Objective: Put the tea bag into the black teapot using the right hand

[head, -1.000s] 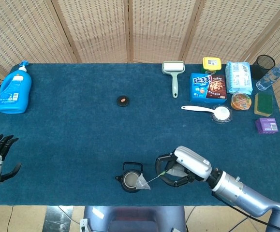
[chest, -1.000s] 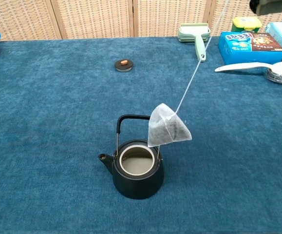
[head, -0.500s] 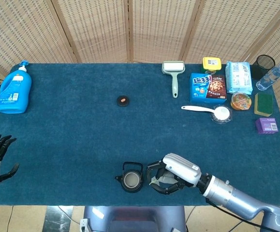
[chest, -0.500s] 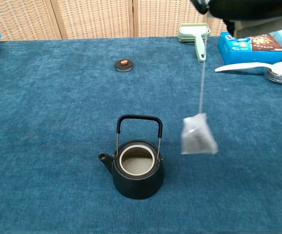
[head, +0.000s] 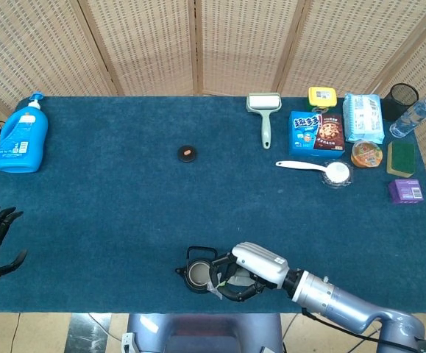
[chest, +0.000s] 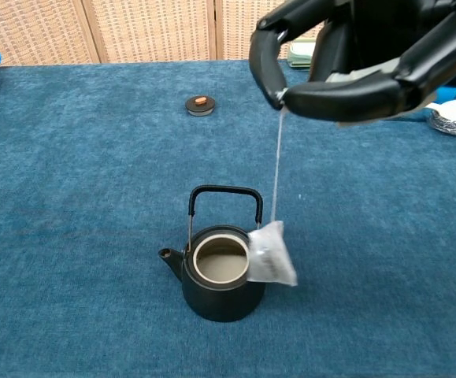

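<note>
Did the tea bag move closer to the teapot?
Yes. In the chest view the tea bag, dangling on its string from the right hand, has swung left and now hangs against the right side of the black teapot, not yet inside.

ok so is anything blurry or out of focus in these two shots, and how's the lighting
Chest view: the right hand fills the top edge, close to the lens and soft, and the tea bag is slightly blurred, while the black teapot is sharp. Head view: even, flat light with only faint shadows on the blue cloth, everything reasonably sharp, no glare.
</note>
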